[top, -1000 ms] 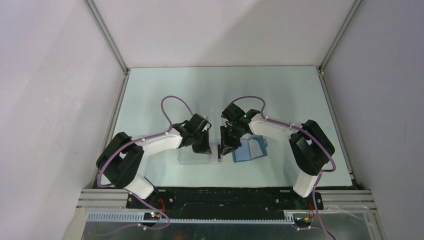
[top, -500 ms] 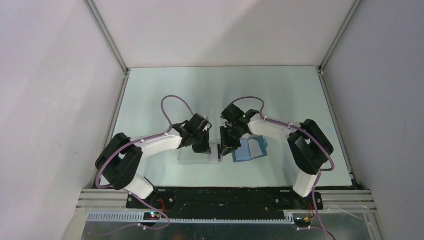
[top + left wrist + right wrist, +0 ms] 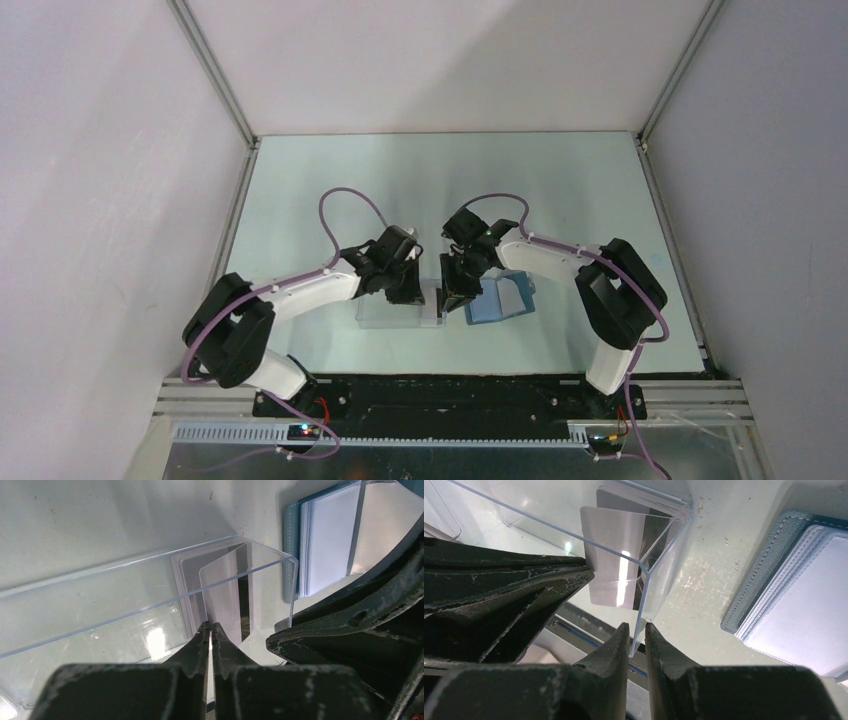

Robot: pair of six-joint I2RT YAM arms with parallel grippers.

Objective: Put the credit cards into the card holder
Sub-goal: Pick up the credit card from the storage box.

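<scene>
The passage at the right end of the clear plastic box (image 3: pixel 125 612) is crowded. The left gripper (image 3: pixel 210 630) reaches inside the box, its closed tips at one credit card (image 3: pixel 227 590) tilted up off the stack. Just beside it, the right gripper (image 3: pixel 636 632) clamps the box's end wall. The open card holder (image 3: pixel 774 560) lies just right of that wall. The table's (image 3: pixel 430 180) far half lies open.
</scene>
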